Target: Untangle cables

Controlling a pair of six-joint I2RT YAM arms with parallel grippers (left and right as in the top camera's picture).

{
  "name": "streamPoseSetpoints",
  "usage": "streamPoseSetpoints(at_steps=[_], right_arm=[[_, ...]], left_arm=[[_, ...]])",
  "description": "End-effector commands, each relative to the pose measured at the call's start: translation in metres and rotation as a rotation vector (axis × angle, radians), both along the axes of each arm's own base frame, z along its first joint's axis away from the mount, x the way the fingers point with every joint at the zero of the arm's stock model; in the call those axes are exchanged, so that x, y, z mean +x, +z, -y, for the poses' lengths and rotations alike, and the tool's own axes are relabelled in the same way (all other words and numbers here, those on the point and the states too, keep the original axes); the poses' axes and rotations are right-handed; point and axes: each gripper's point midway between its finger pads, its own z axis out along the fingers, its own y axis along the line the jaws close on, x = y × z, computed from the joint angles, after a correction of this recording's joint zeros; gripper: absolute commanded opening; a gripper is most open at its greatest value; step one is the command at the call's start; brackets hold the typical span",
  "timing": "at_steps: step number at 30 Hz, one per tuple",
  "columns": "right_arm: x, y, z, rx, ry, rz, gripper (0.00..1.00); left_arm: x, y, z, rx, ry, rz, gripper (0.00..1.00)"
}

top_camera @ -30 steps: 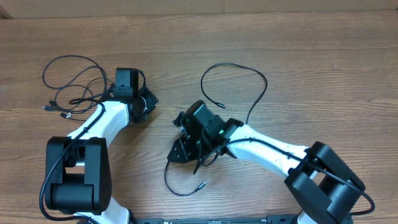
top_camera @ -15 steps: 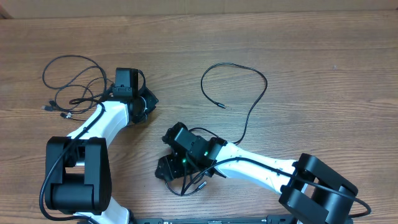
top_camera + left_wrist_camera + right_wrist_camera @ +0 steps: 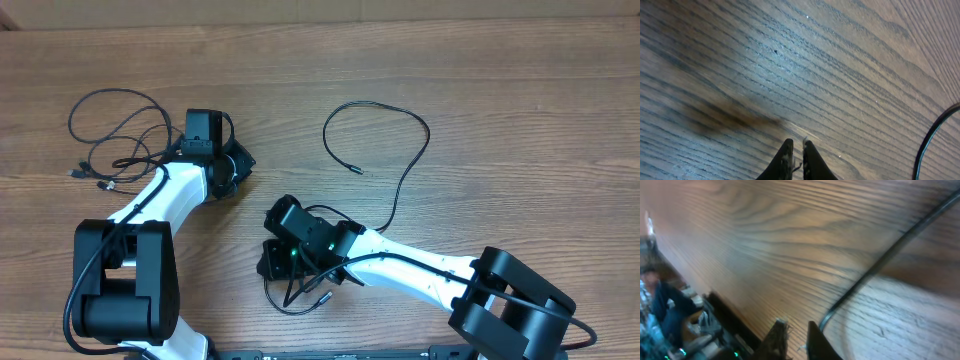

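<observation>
My left gripper (image 3: 796,156) is closed, its fingertips almost touching, over the wooden table (image 3: 790,60). My right gripper (image 3: 796,337) hangs low beside one black cable (image 3: 880,262), but the view is blurred and I cannot tell whether it grips. The other cables (image 3: 110,140) lie tangled near my left arm

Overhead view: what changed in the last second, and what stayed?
The right arm drew back toward its base and slightly left, bringing its fingers over the lower loop of the long cable. No grip is visible. The left arm and the cable bundle beside it stayed put.
</observation>
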Motion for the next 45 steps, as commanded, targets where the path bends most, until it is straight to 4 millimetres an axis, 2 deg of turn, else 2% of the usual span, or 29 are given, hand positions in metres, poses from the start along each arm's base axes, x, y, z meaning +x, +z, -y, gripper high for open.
streamPoseSetpoints(at_steps=[1,4,10,16,28,33,41,45], right_arm=[[0.003,-0.003,0.011,-0.075,-0.158,-0.035,0.31],[0.002,-0.009,0.017,-0.127,-0.224,-0.034,0.37],[0.001,-0.016,0.016,-0.153,-0.291,-0.015,0.40],[0.001,-0.027,0.010,-0.148,-0.305,-0.035,0.41],[0.005,-0.026,0.003,-0.120,-0.305,-0.024,0.40],[0.006,-0.026,0.004,-0.122,-0.308,-0.021,0.33],[0.004,-0.039,0.004,-0.144,-0.330,-0.049,0.32],[0.003,-0.040,0.003,-0.137,-0.324,-0.057,0.18]], left_arm=[[0.001,0.008,0.003,-0.013,-0.012,0.020,0.10],[0.001,0.008,0.003,-0.013,-0.012,0.020,0.12],[0.001,0.008,0.003,-0.013,-0.012,0.020,0.12],[0.001,0.008,0.003,-0.013,-0.012,0.020,0.12],[0.001,0.008,0.003,-0.013,-0.011,0.020,0.11],[0.001,0.008,0.003,-0.013,-0.011,0.020,0.11],[0.001,0.008,0.003,-0.013,-0.012,0.020,0.11],[0.001,0.008,0.003,-0.013,-0.012,0.020,0.10]])
